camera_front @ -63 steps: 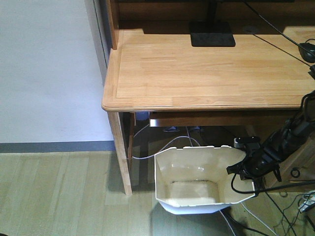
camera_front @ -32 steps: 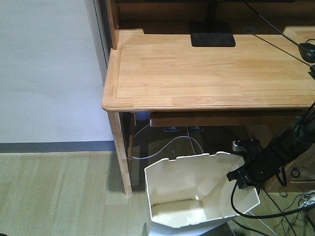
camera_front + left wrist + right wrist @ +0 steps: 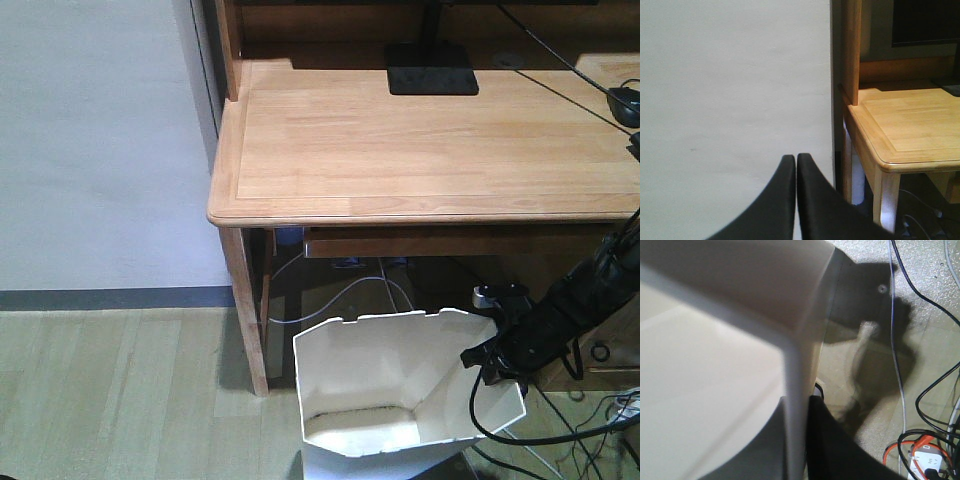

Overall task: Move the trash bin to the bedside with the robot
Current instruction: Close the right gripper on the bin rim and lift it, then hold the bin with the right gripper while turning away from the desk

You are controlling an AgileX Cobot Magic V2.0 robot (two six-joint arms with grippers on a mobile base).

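The trash bin (image 3: pixel 400 385) tilts low over the floor (image 3: pixel 120 390) before the counter's (image 3: pixel 420 140) front edge, its right rim clamped between the right gripper's (image 3: pixel 492 352) fingers (image 3: pixel 832 450), so that arm alone has it, while the left gripper's (image 3: pixel 796 165) fingers, pressed together, face a bare room wall (image 3: pixel 730 90).

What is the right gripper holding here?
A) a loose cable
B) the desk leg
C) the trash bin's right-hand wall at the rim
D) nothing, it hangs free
C: in the right wrist view the right gripper straddles a thin wall of the trash bin, at its right rim in the front view.
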